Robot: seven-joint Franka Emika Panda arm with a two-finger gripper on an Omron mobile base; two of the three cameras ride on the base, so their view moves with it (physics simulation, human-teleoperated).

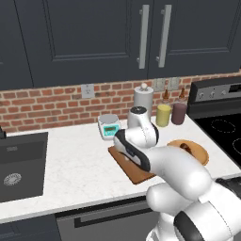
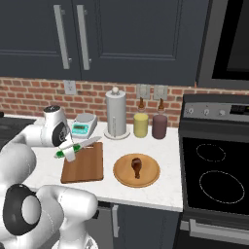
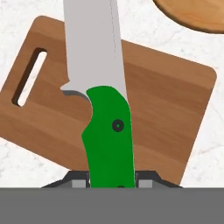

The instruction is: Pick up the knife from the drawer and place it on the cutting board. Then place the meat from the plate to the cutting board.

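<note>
**Operator:** What do the jaws hold, and where is the knife?

**Technician:** You have the jaws closed on the green handle of the knife [image 3: 107, 131]. In the right base view the gripper [image 2: 69, 153] carries it above the board [image 2: 83, 163], over the board's left edge, blade pointing mostly to the right. The hand view looks straight down the blade at the board's face, so you appear lined up for placement.

**Operator:** Why is the board kept free?

**Technician:** It must take two things. Set the knife toward one edge, judged best, so space is left for the meat [image 2: 136, 167].

**Operator:** Where is the meat?

**Technician:** On the plate [image 2: 124, 177], just beside the board's right edge, near the table's front edge. You have not yet moved it.
</note>
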